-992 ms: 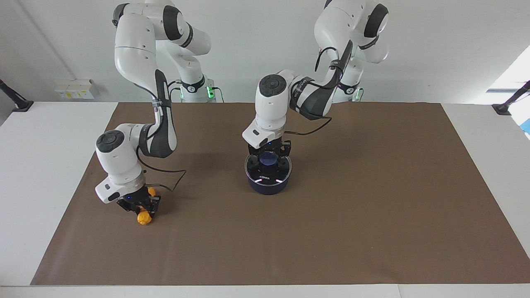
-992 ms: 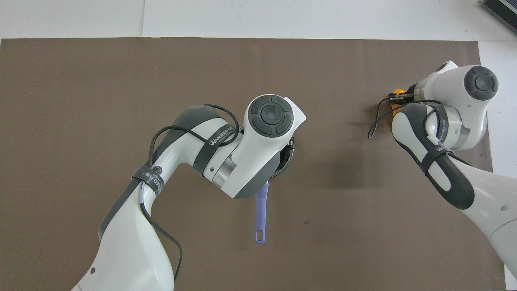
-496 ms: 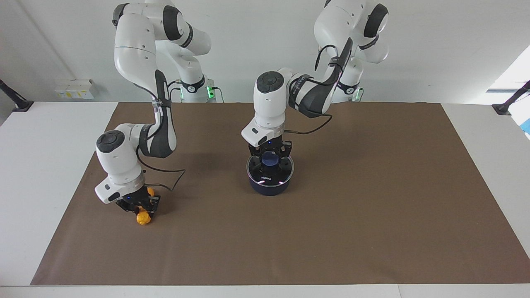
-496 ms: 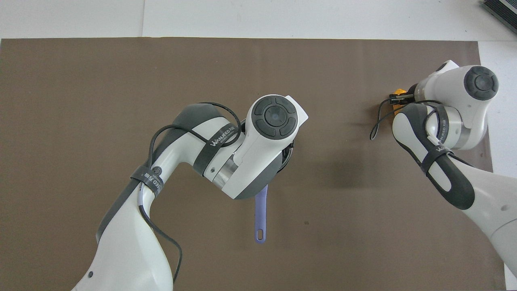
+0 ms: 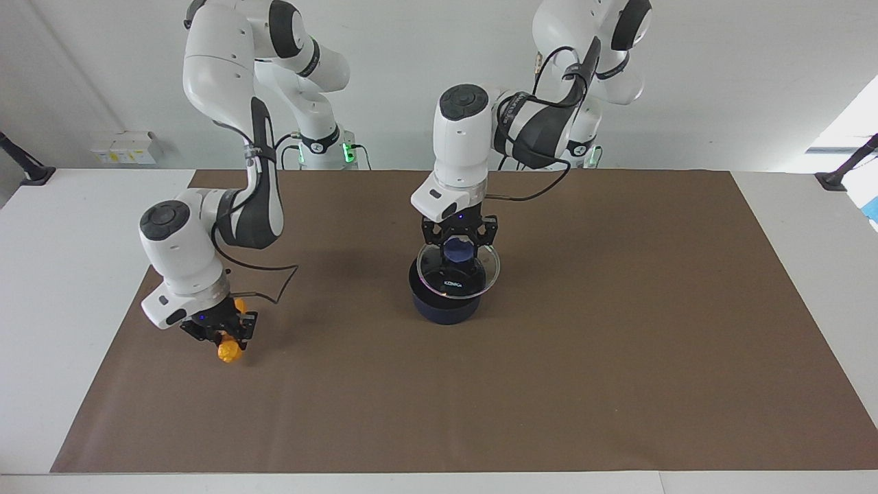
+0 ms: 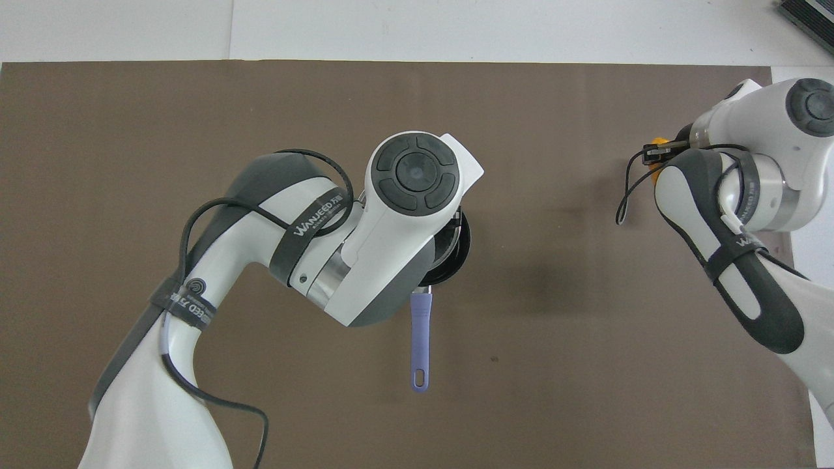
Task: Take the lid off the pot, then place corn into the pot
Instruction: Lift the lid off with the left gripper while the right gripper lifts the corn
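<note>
While the left claw hangs over the pot in mid-bench, it is pinched tight on the blue knob of the lid — and that glass disc is clear of the rim, tipped slightly, its lettered edge facing away from the robots. Below it the pot sits on the brown mat with its long handle running straight back toward the robots, so the pot's long axis lies nearer-to-farther along the bench.

Over at the right arm's end of the bench, the right claw is clamped shut on the corn, the cob raised a little off the mat. Its long axis runs slantwise through the claw, one rounded end poking out low and away from the robots, the other peeking up by the wrist.

Now the risks, as I read them. That knob is a small hold for a wide disc — a quick swing could let the lid rock or slip and clip the pot's rim. And the corn, gripped across its bumpy middle and about pot-wide, could catch on the rim if it comes in crosswise, or arrive while the lid is over the opening.
</note>
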Robot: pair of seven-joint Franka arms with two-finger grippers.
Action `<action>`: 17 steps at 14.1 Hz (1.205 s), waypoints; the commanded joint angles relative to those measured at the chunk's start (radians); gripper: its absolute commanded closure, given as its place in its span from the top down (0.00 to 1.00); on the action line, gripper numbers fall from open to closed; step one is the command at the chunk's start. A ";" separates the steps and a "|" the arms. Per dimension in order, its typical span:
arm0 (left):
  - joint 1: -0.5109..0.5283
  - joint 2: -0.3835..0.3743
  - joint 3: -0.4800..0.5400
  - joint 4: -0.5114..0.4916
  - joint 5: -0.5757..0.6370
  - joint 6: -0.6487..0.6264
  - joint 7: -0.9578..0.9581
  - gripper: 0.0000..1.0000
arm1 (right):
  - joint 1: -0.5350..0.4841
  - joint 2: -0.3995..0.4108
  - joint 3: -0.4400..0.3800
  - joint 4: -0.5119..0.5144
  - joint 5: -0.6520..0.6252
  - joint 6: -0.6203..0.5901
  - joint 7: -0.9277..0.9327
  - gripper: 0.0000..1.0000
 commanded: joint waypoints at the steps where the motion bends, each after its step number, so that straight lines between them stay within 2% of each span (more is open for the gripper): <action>1: 0.060 -0.048 -0.005 -0.013 0.015 -0.056 0.032 0.00 | 0.000 -0.104 0.014 -0.021 -0.027 -0.113 -0.021 0.00; 6: 0.226 -0.109 -0.005 -0.059 -0.034 -0.118 0.087 0.00 | 0.006 -0.246 0.018 -0.019 -0.033 -0.297 -0.049 0.00; 10: 0.361 -0.132 -0.003 -0.095 -0.057 -0.136 0.267 0.00 | 0.012 -0.333 0.020 -0.021 -0.031 -0.426 -0.038 0.00; 13: 0.447 -0.134 -0.005 -0.113 -0.063 -0.138 0.378 0.00 | 0.045 -0.355 0.023 -0.030 -0.025 -0.499 -0.007 0.00; 17: 0.561 -0.195 -0.003 -0.191 -0.092 -0.138 0.539 0.00 | 0.109 -0.362 0.026 -0.032 -0.013 -0.528 0.034 0.00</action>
